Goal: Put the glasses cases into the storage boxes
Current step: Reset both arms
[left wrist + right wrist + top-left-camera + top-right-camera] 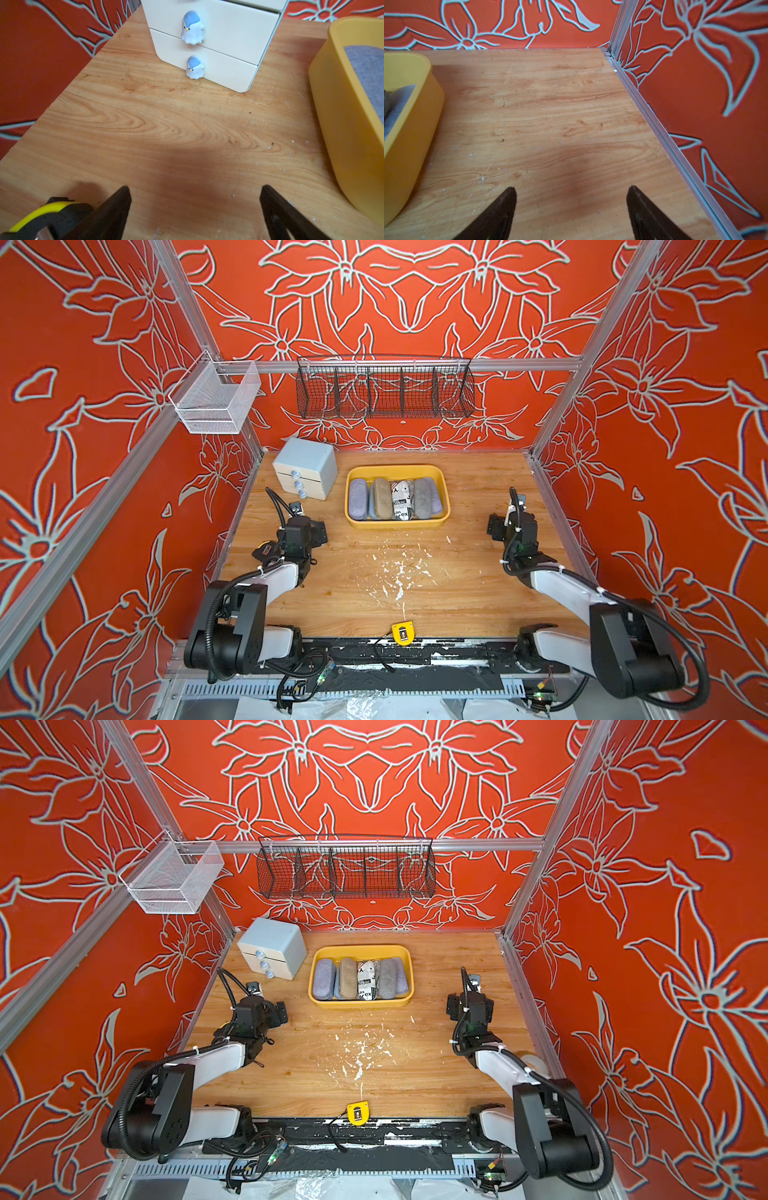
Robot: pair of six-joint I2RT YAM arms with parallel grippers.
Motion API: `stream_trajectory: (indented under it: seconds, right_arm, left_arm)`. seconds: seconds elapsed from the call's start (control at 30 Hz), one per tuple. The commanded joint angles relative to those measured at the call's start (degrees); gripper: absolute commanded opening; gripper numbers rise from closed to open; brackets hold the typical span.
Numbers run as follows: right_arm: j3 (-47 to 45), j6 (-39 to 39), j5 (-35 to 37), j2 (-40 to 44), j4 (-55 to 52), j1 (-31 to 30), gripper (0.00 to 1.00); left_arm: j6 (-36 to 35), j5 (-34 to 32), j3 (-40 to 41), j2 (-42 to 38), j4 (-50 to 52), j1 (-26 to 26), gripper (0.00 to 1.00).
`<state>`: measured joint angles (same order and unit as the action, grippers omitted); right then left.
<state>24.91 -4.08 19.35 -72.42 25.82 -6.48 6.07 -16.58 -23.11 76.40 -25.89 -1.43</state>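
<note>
The yellow storage box sits at the back middle of the wooden table, seen in both top views. Several glasses cases lie side by side in it: lavender, tan, newsprint-printed, grey, and a light blue one between the lavender and tan ones. My left gripper hovers open and empty over bare wood, left of the box. On the other side of the box, my right gripper is likewise open and empty.
A pale blue-and-cream drawer cabinet stands just left of the box, ahead of the left gripper. One yellow tape measure lies at the front edge, another beside the left gripper. A black wire basket and a white mesh basket hang on the frame.
</note>
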Motion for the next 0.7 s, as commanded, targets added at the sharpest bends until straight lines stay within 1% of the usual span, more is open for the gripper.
stream_trajectory:
  seconds: [0.0,0.07,0.13,0.17,0.23,0.27,0.3,0.37,0.4,0.43,0.47,0.53,0.6,0.67]
  right_arm:
    - [0.03,2.88,-1.5,-3.18,4.71,1.07,0.87]
    - [-1.1,3.46,-3.0,-5.1,8.31,1.21,0.87]
    - [-2.05,4.06,-4.99,-7.39,11.84,1.29,0.9]
    - [-1.89,4.01,-5.32,-7.75,11.88,1.36,0.91]
    - [-1.57,3.71,-6.41,-7.31,10.29,2.02,0.95]
    - [-1.98,3.98,-7.32,-7.43,11.36,2.21,0.97]
    - [-2.75,4.08,-9.05,-7.34,12.45,2.52,0.97]
    - [-5.88,4.07,-12.58,-8.68,19.21,4.05,0.97]
    - [-7.09,4.08,-12.69,-9.89,23.35,4.11,0.97]
    - [-6.8,4.08,-12.64,-9.55,21.96,4.13,0.97]
    - [-5.98,4.04,-12.6,-8.22,18.13,4.14,0.97]
    - [-6.69,4.1,-12.66,-9.47,21.94,4.13,0.97]
    - [-6.13,4.12,-12.6,-8.37,18.81,4.1,0.97]
    - [-6.49,4.25,-12.67,-8.94,20.65,4.11,0.97]
  left_arm:
    - [-0.35,0.21,0.8,0.37,-3.62,0.53,0.97]
    - [-0.34,0.23,0.79,0.35,-3.71,0.46,0.97]
    - [-0.26,0.23,0.79,0.24,-3.57,0.46,0.97]
    - [-0.27,0.23,0.79,0.19,-3.56,0.48,0.97]
    - [-0.26,0.23,0.85,0.17,-3.56,0.46,0.97]
    - [-0.26,0.23,0.87,0.15,-3.57,0.46,0.97]
    - [-0.26,0.23,0.87,0.2,-3.58,0.53,0.97]
    - [-0.29,0.23,0.87,0.17,-3.6,0.46,0.97]
    - [-0.26,0.24,0.88,0.16,-3.56,0.51,0.97]
    - [-0.26,0.23,0.87,0.15,-3.62,0.51,0.97]
    - [-0.26,0.23,0.88,0.11,-3.56,0.47,0.97]
    - [-0.26,0.23,0.87,0.11,-3.62,0.51,0.97]
    - [-0.26,0.23,0.86,0.11,-3.63,0.46,0.97]
    - [-0.26,0.24,0.94,0.07,-3.59,0.46,0.97]
